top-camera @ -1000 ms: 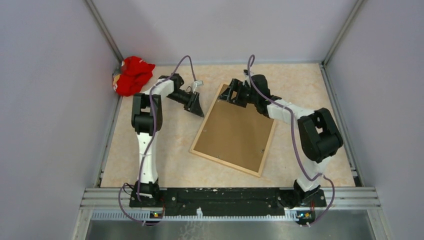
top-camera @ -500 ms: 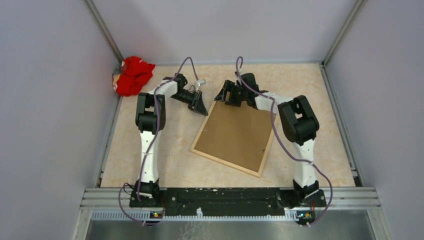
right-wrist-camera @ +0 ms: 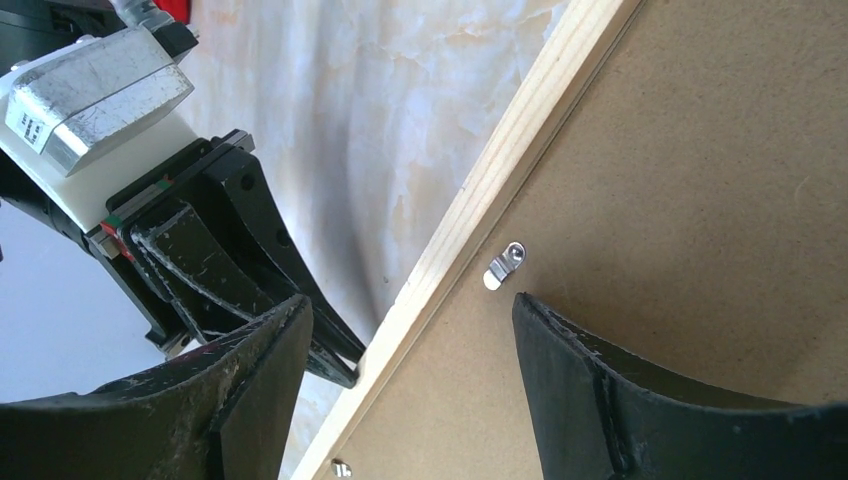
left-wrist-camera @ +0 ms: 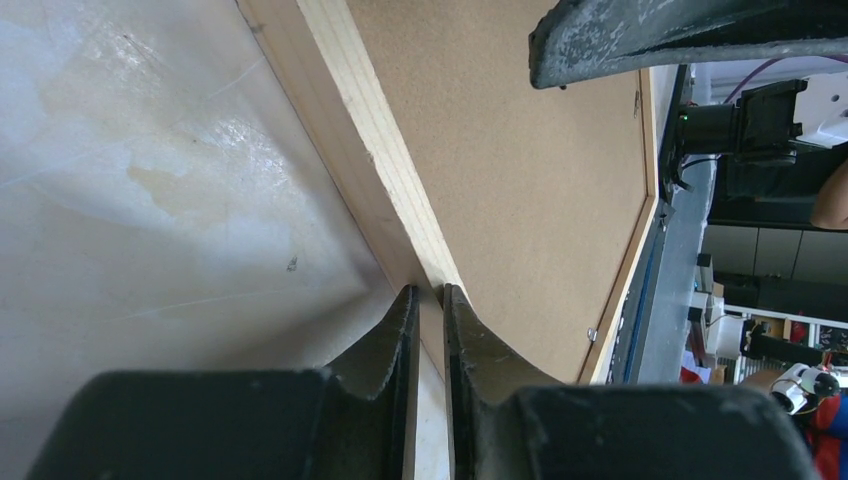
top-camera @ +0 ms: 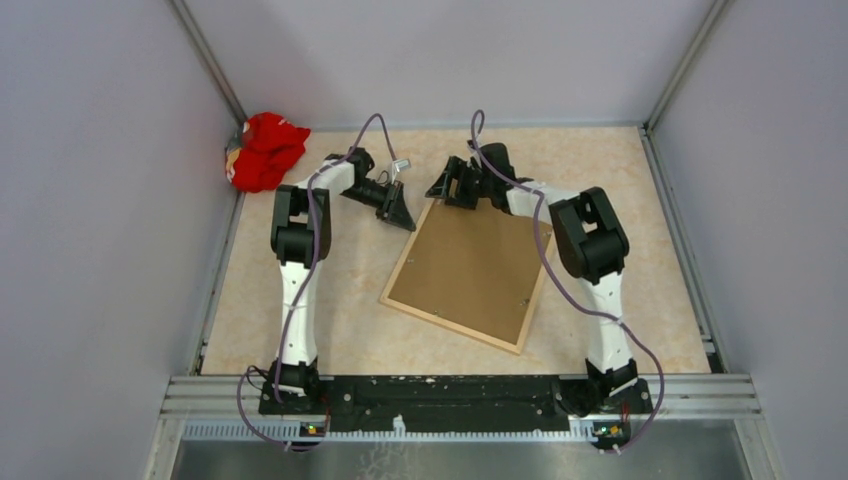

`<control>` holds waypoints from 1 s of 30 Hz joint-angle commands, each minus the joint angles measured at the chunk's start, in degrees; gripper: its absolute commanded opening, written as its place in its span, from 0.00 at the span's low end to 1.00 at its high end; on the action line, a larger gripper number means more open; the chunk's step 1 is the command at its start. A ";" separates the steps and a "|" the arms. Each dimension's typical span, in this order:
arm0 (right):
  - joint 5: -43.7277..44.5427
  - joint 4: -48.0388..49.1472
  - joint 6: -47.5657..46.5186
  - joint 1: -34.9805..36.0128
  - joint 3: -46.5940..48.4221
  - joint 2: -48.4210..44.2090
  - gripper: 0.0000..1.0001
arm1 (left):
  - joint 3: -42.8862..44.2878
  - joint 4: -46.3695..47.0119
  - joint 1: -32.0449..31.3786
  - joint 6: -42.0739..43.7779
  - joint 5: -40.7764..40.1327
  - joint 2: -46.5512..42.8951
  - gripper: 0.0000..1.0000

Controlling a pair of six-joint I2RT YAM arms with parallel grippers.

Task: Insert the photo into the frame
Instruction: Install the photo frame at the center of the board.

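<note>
Reaching in low from the left, the left hand [left-wrist-camera: 426, 295] has its two black fingers drawn almost together, with only a thin slit between them. Their tips are at the left rail of the thin light-wood rectangular picture frame [left-wrist-camera: 365, 130]; whether they pinch anything there I cannot tell. The right hand [right-wrist-camera: 410, 302] is released, fingers spread wide and grasping nothing. It hangs above that same rail near the frame's far corner, one finger on the tabletop side and the other over the flat brown backing board [top-camera: 470, 265]. A small silver metal clip [right-wrist-camera: 505, 264] lies just ahead of that finger. The two hands are near each other. The frame lies back-up and at a slant on the beige marbled tabletop [top-camera: 350, 340], between the arms, with the board filling its opening. A crumpled red cloth [top-camera: 265, 150] sits in the far left corner, well apart.
</note>
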 commanded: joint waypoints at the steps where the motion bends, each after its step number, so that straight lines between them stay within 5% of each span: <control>1: -1.39 1.77 1.58 -0.32 2.16 2.45 0.73 | 0.49 -0.45 -0.50 2.26 -1.34 1.67 0.17; 30: -6.77 1.87 3.58 -0.06 9.79 9.16 0.69 | 0.76 -2.38 -0.50 4.88 -2.45 1.90 0.13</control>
